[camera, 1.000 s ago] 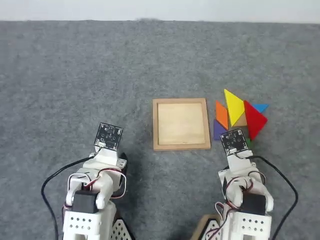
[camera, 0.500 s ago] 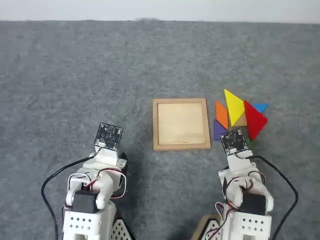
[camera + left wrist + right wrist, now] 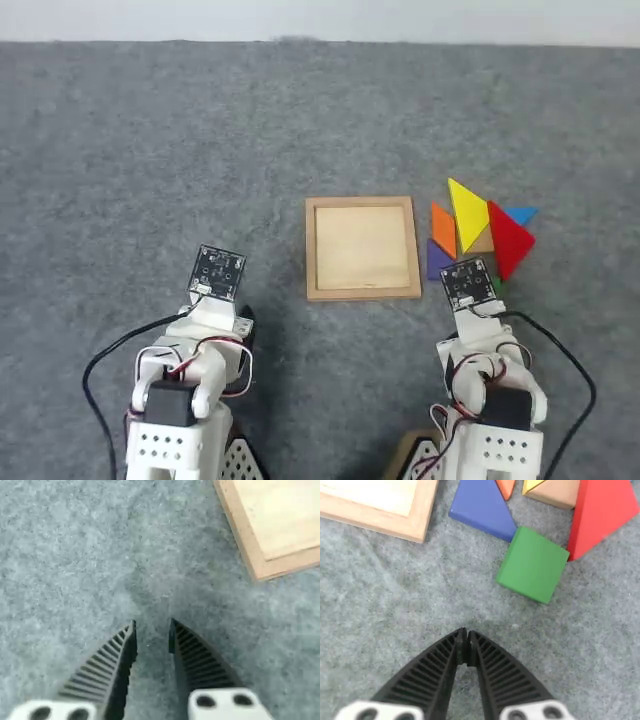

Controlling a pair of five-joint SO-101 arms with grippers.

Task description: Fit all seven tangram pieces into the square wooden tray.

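Looks light, stiff and slick, so pinch the green square [image 3: 532,565] across 2 opposite edges, lying near the tray [image 3: 362,292] toward the worktop's right edge, just ahead of the clenched, empty right tool [image 3: 466,632]; left tool [image 3: 152,625] slightly parted, empty.

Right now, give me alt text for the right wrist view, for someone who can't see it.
The right gripper, shut and empty, is over grey carpet just short of a green square. Beyond it lie a blue triangle, a red triangle and a tan piece, with a corner of the wooden tray beside them.
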